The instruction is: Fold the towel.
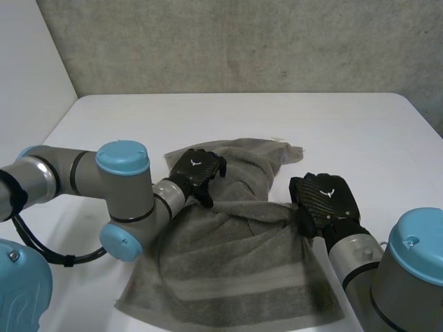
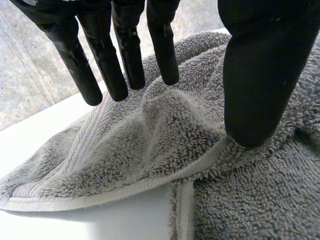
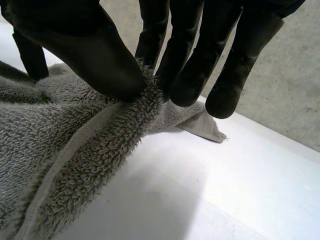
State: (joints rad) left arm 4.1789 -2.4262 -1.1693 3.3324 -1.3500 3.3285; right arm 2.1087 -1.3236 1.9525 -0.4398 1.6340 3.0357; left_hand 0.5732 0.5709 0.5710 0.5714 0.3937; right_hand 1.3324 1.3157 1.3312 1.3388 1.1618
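A grey towel point(image 1: 235, 256) lies rumpled on the white table point(image 1: 242, 117), its far part bunched and folded over. My left hand point(image 1: 197, 168) rests on the towel's far left part. Its fingers point(image 2: 125, 45) are straight and spread over a raised ridge of towel point(image 2: 150, 145), and its thumb point(image 2: 260, 75) presses on the hem, with a wide gap between thumb and fingers. My right hand point(image 1: 324, 197) is at the towel's right edge. There its thumb point(image 3: 90, 50) and fingers pinch the hem of the towel point(image 3: 75, 150) and hold it up off the table.
A grey concrete wall point(image 1: 242, 41) stands behind the table. A white wall point(image 1: 28, 62) runs along the left side. Bare tabletop point(image 3: 225, 185) lies beyond the towel's far corner and to the right of my right hand.
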